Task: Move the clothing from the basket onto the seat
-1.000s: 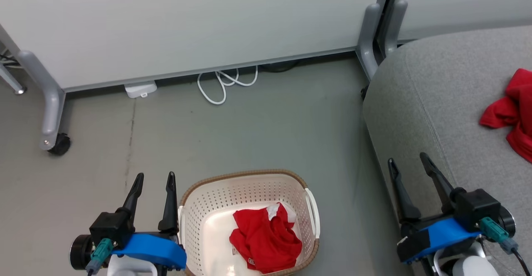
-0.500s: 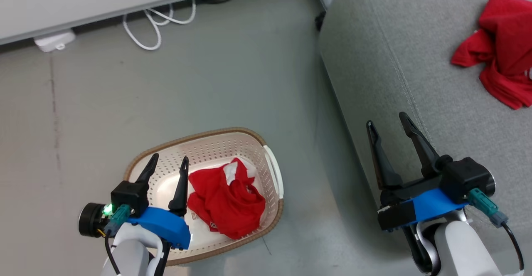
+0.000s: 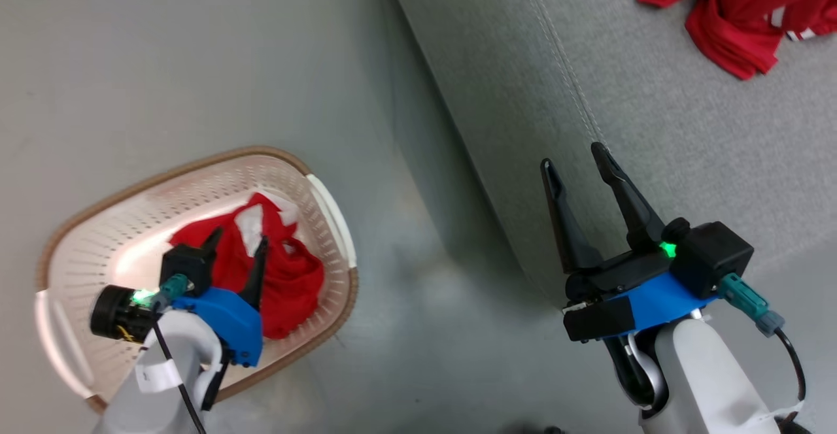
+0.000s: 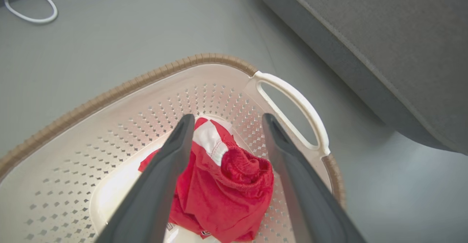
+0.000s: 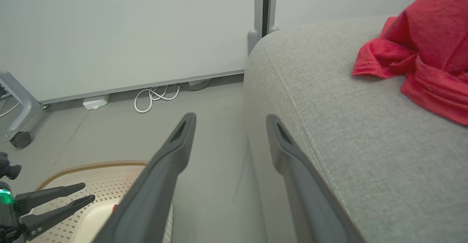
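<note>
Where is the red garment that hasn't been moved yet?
The crumpled red fabric garment lies in the cream-white perforated plastic basket on the floor, lower left in the head view, with the open left gripper poised over it.

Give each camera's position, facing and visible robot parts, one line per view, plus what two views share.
Head view: on the head, looking down at the basket and seat; left gripper and right gripper show.
Left wrist view: on the left wrist, looking into the basket at a red garment; left fingers show.
Right wrist view: on the right wrist, facing the white wall panel past the seat; right fingers and left gripper show.
Shared: head and right wrist views show another red garment on the seat.
</note>
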